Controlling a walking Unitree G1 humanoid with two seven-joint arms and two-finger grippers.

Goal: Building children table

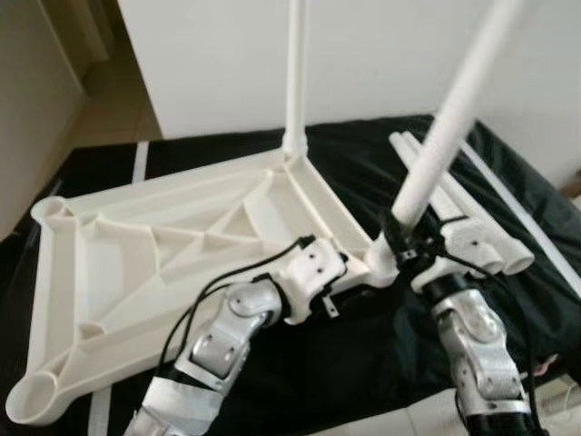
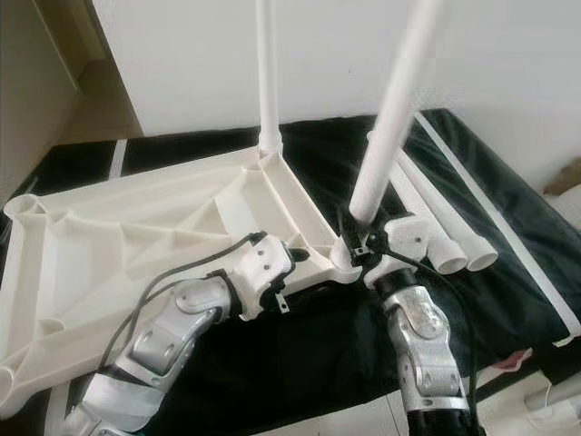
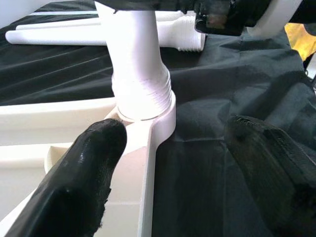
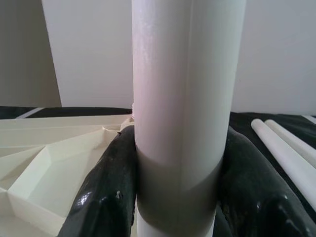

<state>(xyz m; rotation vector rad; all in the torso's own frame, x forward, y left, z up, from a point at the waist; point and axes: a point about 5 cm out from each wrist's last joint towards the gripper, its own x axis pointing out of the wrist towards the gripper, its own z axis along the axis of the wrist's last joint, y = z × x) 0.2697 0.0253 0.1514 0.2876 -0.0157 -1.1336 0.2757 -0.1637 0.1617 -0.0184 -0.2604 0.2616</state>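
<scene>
My right gripper [image 2: 361, 247] has its jaws clenched on the tilted white leg [image 2: 392, 118], seated in the near right corner socket of the upturned tabletop [image 1: 163, 263]. My left gripper [image 3: 168, 163], jaws released, straddles that corner's edge on the black cloth [image 1: 363, 381].

Tabletops, upside down: one [image 1: 163, 263]
Legs standing in corner sockets: two, far corner leg [image 1: 295, 73] and near corner leg [image 1: 454, 118]
Loose legs lying on the black cloth: two [image 2: 436, 227]
Grippers: two, left gripper [image 3: 163, 163] and right gripper [image 4: 182, 197]
</scene>
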